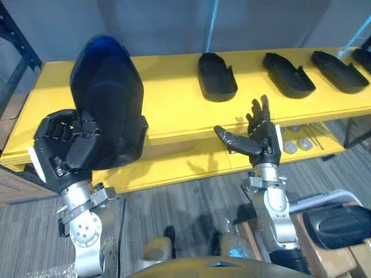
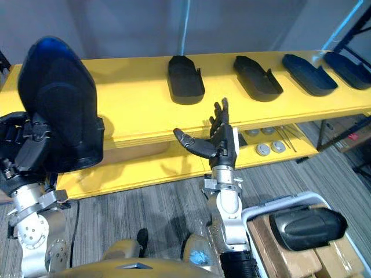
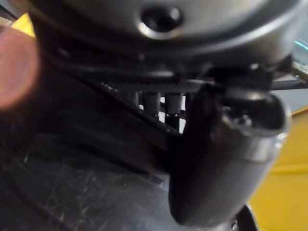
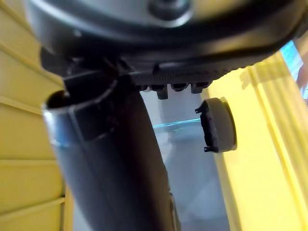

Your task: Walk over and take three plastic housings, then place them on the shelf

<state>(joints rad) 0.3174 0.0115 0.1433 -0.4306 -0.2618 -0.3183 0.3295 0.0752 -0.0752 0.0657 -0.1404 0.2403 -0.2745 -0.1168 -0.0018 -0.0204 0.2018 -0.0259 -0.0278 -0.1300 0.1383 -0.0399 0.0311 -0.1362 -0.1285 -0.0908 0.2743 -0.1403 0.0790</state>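
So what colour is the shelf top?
Yellow; the shelf shows best in the left eye view.

Right hand (image 4: 159, 41) seen close, yellow shelf (image 4: 272, 159) behind it.
Thumb (image 4: 110, 163) stands out large and dark from the palm. Fingers (image 4: 179, 86) show as a short row just beside the thumb, nothing held in them. Black plastic housing on the yellow shelf lies beyond the thumb, near the fingertips. Yellow boards lie on either side of the thumb, with a pale grey surface (image 4: 187, 154) crossed by a thin cyan streak between them.
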